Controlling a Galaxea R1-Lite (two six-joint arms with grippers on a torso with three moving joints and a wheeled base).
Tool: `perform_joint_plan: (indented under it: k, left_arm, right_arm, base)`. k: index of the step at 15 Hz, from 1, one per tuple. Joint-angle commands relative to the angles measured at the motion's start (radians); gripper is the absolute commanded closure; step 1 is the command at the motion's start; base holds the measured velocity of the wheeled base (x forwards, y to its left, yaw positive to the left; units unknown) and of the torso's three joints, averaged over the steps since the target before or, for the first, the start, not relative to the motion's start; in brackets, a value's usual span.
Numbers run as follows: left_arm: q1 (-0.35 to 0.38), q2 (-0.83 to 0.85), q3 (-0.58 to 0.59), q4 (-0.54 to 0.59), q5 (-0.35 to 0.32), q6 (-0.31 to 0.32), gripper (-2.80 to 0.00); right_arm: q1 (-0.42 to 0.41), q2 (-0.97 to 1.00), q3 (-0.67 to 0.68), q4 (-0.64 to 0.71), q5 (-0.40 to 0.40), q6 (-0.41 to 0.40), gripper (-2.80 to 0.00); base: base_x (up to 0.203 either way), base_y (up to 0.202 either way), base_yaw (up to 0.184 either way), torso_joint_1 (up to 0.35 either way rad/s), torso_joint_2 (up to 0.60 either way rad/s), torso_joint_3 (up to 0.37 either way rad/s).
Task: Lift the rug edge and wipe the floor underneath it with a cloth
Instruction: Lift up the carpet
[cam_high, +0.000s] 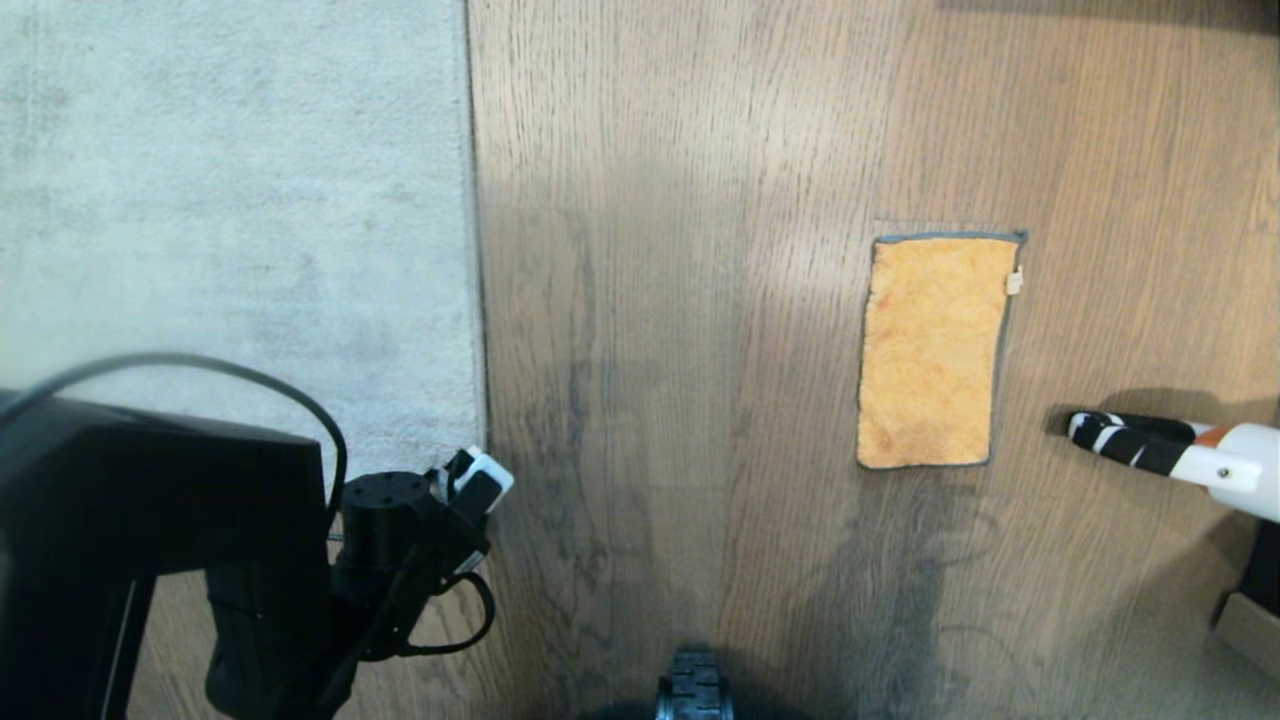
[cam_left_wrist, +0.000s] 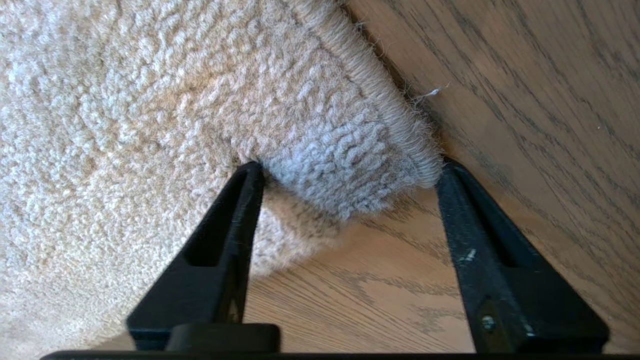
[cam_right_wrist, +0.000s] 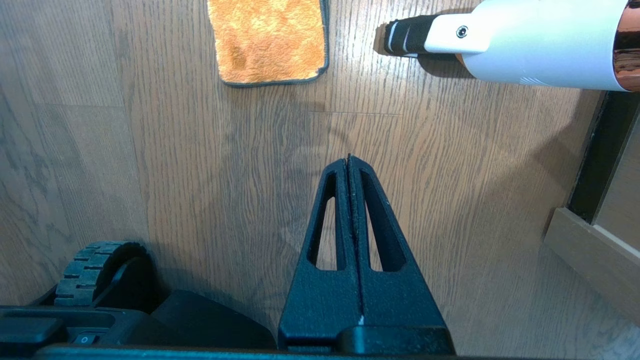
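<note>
Floor bare beside rug edge; left end effector straddles its corner, unclosed.

A white tube-shaped appliance lies at the right of the scene. Its narrow end is black with white bands and points toward the left. A copper-coloured section is visible farther along the white body in the right wrist view. A screw head sits on the white housing near the black end. Beyond the appliance, at the lower right corner, stands a dark upright post with a pale wooden ledge beside it.
</note>
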Motion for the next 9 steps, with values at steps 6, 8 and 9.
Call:
perform_joint_plan:
  k: [6, 8, 9]
  left_arm:
    - [0.002, -0.003, 0.000, -0.048, 0.004, 0.003, 0.00]
    - [0.007, -0.010, 0.005, -0.048, 0.005, 0.003, 0.00]
    - [0.012, -0.016, 0.008, -0.048, 0.004, 0.003, 0.00]
  right_arm:
    - [0.000, 0.001, 0.000, 0.000, 0.000, 0.001, 0.00]
    - [0.000, 0.001, 0.000, -0.001, 0.000, 0.001, 0.00]
    - [0.000, 0.001, 0.000, 0.001, 0.000, 0.001, 0.00]
  base:
    - [0.000, 0.000, 0.000, 0.000, 0.00, 0.000]
    - [0.000, 0.000, 0.000, 0.000, 0.00, 0.000]
    - [0.000, 0.000, 0.000, 0.000, 0.00, 0.000]
